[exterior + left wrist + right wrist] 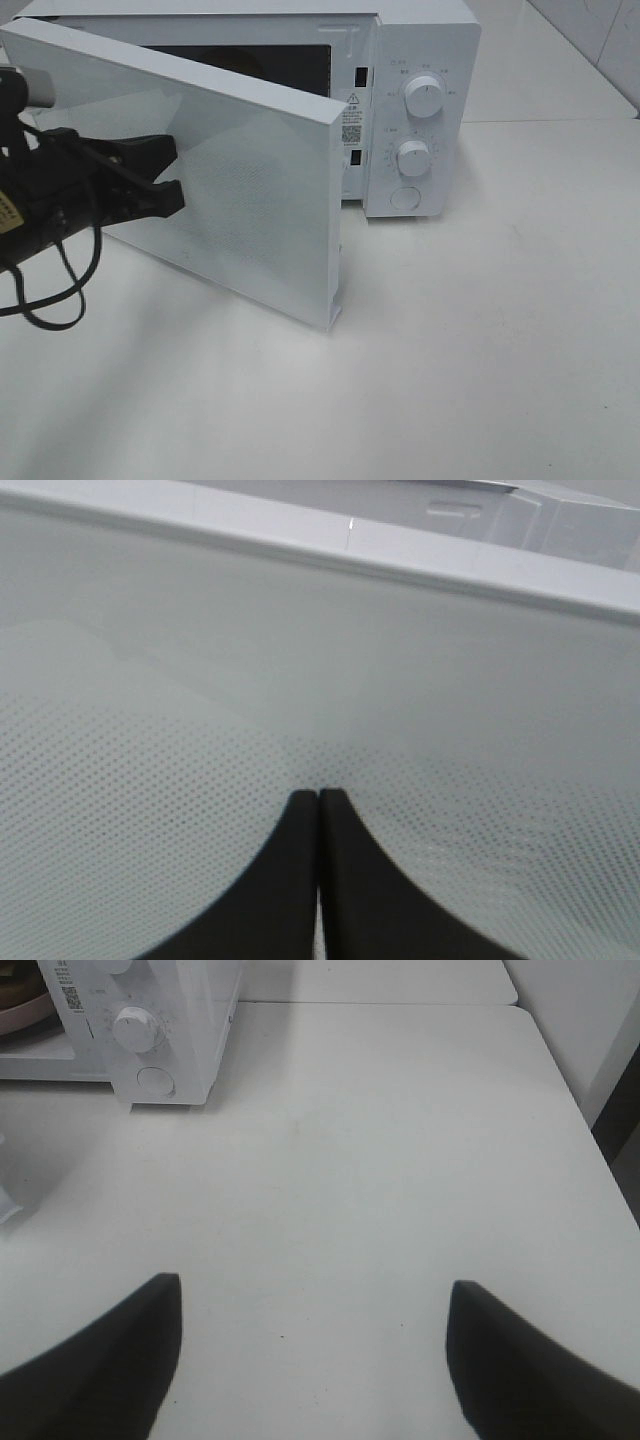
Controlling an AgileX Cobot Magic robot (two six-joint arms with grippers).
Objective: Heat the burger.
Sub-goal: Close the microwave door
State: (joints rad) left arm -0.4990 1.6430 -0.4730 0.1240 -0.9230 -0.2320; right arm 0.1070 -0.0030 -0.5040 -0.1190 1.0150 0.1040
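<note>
I've got the left fingers pressed together at the outer face of the half-open microwave door, I judge to push it shut. A brown edge of the burger shows inside the microwave, on its pink plate. The right fingers hang spread above the worktop.

You're looking at what seems to be a robot lab bench staged as a kitchen corner. The kitchen side shows in a white microwave with two knobs, its door swung open, standing on a plain white table, with pale wall tiles at the far right. The lab side shows in the black arm on your left, a loose cable looping from it above the table.
</note>
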